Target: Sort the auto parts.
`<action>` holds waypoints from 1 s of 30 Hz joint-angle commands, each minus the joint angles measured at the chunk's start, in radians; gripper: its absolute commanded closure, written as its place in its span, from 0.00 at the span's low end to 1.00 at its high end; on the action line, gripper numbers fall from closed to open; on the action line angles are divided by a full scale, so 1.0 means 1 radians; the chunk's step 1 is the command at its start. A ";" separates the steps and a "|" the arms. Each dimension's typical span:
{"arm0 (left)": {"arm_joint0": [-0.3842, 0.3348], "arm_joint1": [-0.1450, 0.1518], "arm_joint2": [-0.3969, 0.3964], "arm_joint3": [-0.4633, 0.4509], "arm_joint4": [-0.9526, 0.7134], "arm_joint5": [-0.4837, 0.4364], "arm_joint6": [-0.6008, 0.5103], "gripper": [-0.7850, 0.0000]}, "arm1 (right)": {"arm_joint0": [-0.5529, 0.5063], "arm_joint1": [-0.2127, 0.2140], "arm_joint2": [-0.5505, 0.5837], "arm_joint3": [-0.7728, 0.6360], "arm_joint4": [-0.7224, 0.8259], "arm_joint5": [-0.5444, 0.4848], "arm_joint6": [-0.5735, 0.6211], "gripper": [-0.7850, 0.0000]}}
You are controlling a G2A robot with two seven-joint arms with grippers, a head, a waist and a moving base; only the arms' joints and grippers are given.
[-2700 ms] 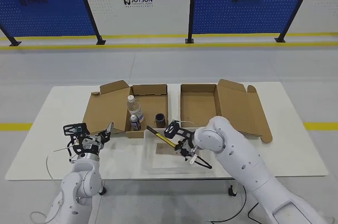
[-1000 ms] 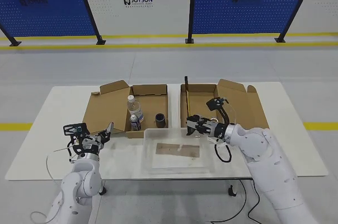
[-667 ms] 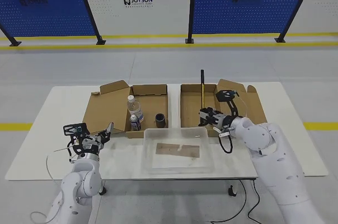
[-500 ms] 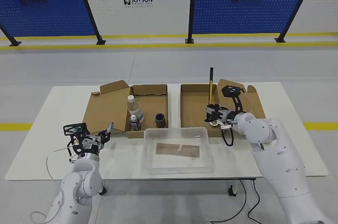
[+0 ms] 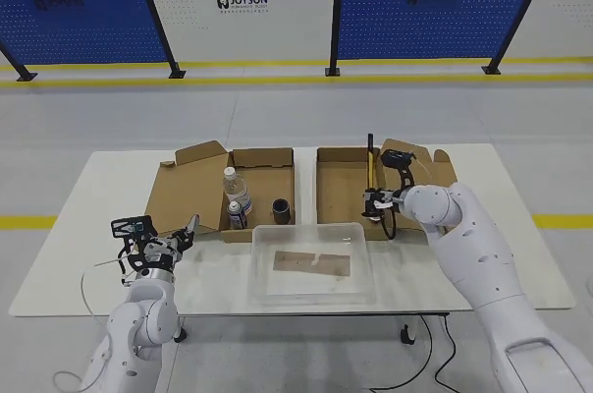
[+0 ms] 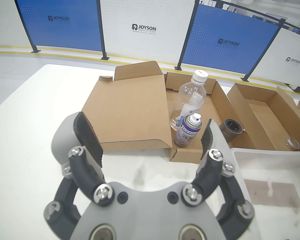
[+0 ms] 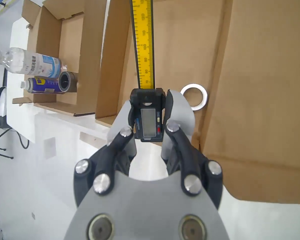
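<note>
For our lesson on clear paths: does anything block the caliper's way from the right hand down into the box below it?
Nothing visible does. The right hand holds the caliper above the open box; a metal ring lies on its floor, off to one side of the caliper.

An industrial test hall is indicated. A white table (image 5: 76, 226) is enclosed by blue and white perforated panels (image 6: 60, 26), and yellow lines (image 5: 12, 222) are marked on the grey floor (image 5: 277, 113).
</note>
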 commanded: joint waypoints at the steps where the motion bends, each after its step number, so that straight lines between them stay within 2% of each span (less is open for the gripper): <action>1: 0.000 0.000 0.000 0.000 0.000 0.000 0.000 0.00 | 0.021 -0.009 -0.018 0.049 0.015 -0.009 -0.004 1.00; 15: 0.000 0.000 0.000 0.000 0.000 0.000 0.000 0.00 | 0.123 -0.067 -0.111 0.279 0.060 -0.051 -0.031 1.00; 18: 0.000 0.000 0.000 0.000 0.000 0.000 0.000 0.00 | 0.134 -0.073 -0.118 0.303 0.066 -0.066 -0.037 0.88; 21: 0.000 0.000 0.000 0.000 0.000 0.000 0.000 0.00 | 0.143 -0.079 -0.123 0.324 0.070 -0.078 -0.037 0.81; 24: 0.000 0.000 0.000 0.000 0.000 0.000 0.000 0.00 | 0.148 -0.083 -0.127 0.340 0.073 -0.091 -0.039 0.77; 27: 0.000 0.000 0.000 0.000 0.000 0.000 0.000 0.00 | 0.152 -0.086 -0.129 0.352 0.078 -0.112 -0.039 0.80; 30: 0.000 0.000 0.000 0.000 0.000 0.000 0.000 0.00 | 0.155 -0.088 -0.131 0.362 0.076 -0.118 -0.040 0.75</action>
